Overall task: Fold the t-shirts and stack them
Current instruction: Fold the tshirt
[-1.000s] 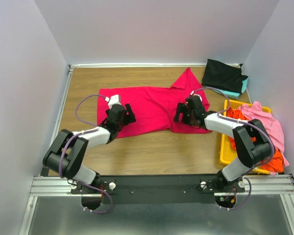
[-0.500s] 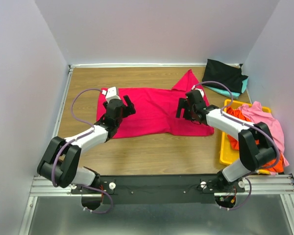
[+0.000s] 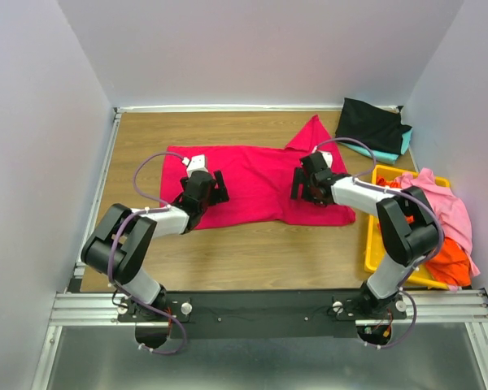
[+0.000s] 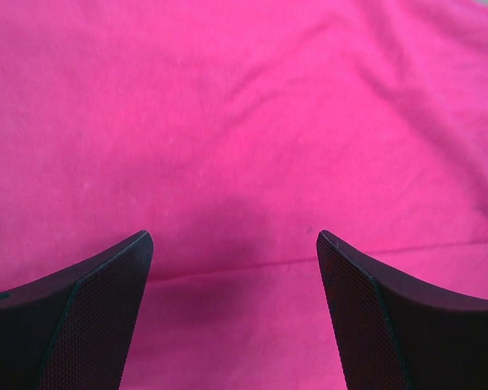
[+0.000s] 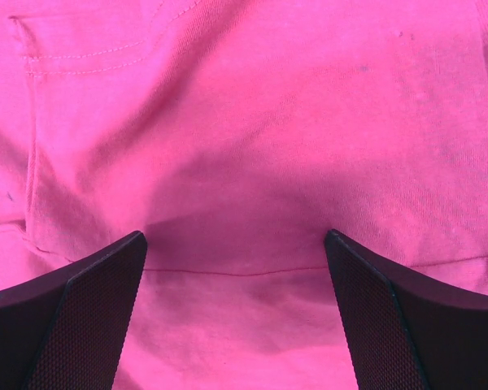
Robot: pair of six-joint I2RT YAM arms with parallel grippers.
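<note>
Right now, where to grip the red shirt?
Likely the near long edge of the red shirt, left gripper and right gripper one per end, from above on the robot's side: it lies flat, so only edges offer a lip.

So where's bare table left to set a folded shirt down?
Bare table lies between the red t-shirt and the arm bases, and behind it up to the back wall. The right side is crowded: black t-shirt, yellow bin.
</note>
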